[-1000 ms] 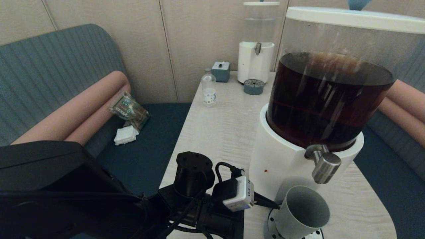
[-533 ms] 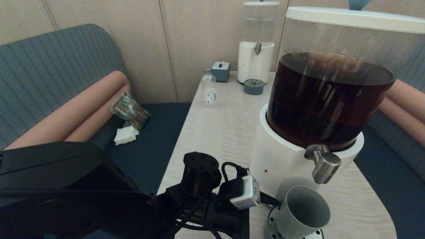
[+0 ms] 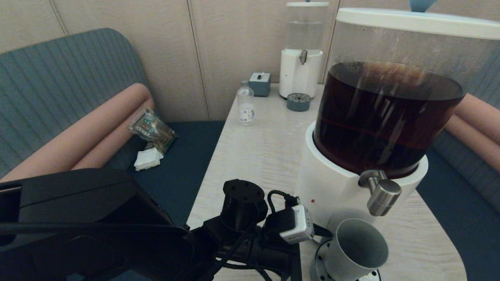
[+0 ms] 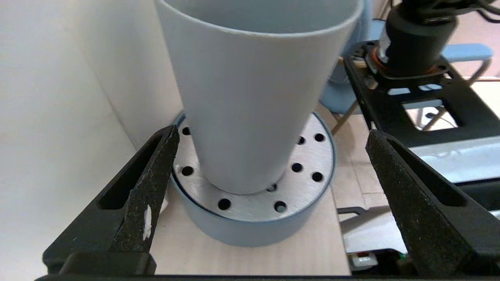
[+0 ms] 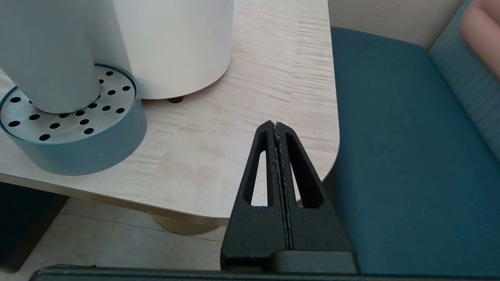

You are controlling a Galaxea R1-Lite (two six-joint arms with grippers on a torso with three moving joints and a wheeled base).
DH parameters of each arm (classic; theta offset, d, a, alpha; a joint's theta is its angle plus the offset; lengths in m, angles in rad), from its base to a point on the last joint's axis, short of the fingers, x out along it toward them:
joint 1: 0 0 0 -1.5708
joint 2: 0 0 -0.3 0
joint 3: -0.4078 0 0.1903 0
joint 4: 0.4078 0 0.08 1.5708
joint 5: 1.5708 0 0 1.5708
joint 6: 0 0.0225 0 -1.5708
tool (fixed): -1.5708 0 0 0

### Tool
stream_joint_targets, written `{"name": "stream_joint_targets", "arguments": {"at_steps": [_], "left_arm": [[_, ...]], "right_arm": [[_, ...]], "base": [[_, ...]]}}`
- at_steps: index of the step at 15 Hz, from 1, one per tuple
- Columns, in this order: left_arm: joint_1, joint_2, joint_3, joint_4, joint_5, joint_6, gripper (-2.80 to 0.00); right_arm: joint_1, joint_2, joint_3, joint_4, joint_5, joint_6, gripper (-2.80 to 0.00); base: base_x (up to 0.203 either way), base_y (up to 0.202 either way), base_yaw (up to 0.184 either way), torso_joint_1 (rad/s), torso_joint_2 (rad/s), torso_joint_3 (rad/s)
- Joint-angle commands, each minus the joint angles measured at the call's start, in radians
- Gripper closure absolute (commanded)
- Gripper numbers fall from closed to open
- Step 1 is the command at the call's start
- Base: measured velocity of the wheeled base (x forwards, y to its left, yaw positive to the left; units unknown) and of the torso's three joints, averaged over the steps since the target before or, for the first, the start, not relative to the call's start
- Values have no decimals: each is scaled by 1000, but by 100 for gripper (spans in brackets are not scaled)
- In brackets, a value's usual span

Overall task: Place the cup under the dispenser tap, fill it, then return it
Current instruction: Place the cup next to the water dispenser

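The grey cup [image 3: 353, 249] stands upright on a round perforated drip tray [image 3: 317, 262], right below the steel dispenser tap [image 3: 381, 195] of the big dispenser of brown liquid [image 3: 383, 113]. Its inside looks grey, with no liquid showing. My left gripper [image 4: 272, 132] is open, one finger on each side of the cup [image 4: 250, 97] low down, with clear gaps to its wall and the tips level with the tray [image 4: 308, 183]. My right gripper [image 5: 276, 124] is shut on nothing, over the table's near right corner, apart from the cup [image 5: 47, 58].
At the table's far end stand a smaller clear-liquid dispenser [image 3: 300, 74], its small tray [image 3: 299, 102], a teal box [image 3: 259, 84] and a small clear bottle [image 3: 246, 105]. Blue bench seats [image 5: 406, 148] flank the table. A packet and a tissue [image 3: 150, 136] lie on the left seat.
My left arm has slid forward and to the right, bringing its gripper closer around the cup. The cup, the tray and the tap have not moved.
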Motion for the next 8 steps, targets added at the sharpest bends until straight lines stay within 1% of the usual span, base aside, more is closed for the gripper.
{"name": "stream_joint_targets", "arguments": {"at_steps": [1, 8], "left_arm": [[-7, 17, -16, -4, -1, 2, -280], [-35, 44, -58, -1, -1, 0, -280]], "right_arm": [[0, -8, 9, 0, 1, 0, 0], [0, -8, 9, 0, 1, 0, 0]], "base": [[0, 0, 0, 0, 0, 0], [0, 0, 0, 0, 0, 0]]}}
